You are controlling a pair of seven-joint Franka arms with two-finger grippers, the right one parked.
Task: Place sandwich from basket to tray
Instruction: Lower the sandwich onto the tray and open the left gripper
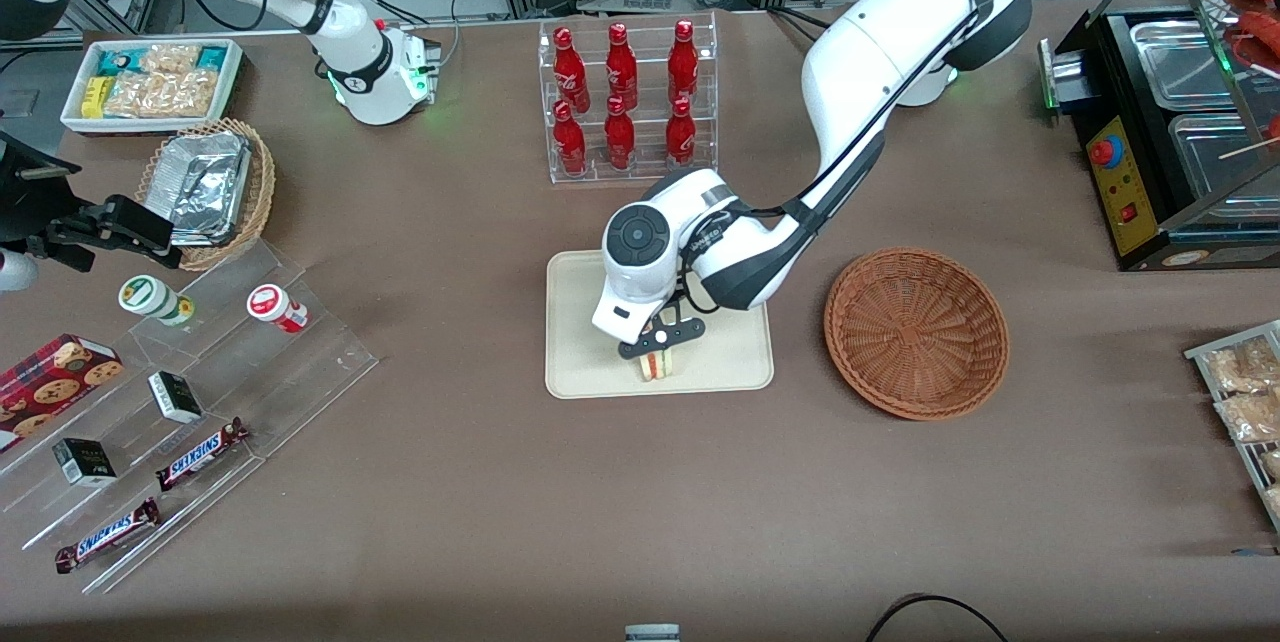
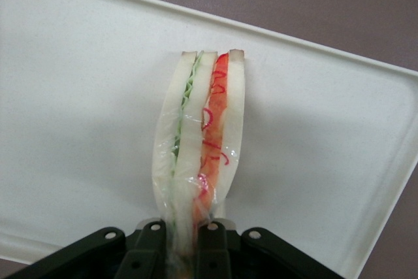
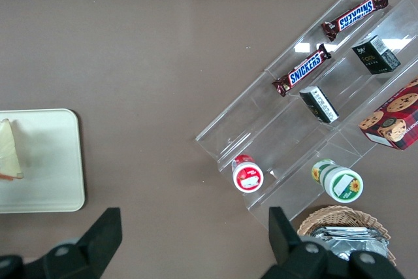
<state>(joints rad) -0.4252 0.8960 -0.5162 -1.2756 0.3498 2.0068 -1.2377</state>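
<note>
**Sandwich over tray: release risks**

Your gripper (image 1: 662,348) is clamped on the wrapped sandwich (image 2: 199,142), which stands on its edge on or just above the tray (image 1: 580,362), near the rim closest to the front camera. Open now and it may topple flat or cling by its wrap. The wrist points down, forearm reaching over from beside the empty basket (image 1: 916,332).

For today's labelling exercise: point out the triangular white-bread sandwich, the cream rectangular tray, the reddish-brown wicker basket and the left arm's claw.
Triangular white-bread sandwich (image 2: 202,135): left wrist view, cut edge.
Cream rectangular tray (image 1: 575,362): front view, bare floor.
Reddish-brown wicker basket (image 1: 916,332): front view, woven middle.
Left arm's claw (image 1: 658,354): front view, shut on the sandwich over the tray.
</note>
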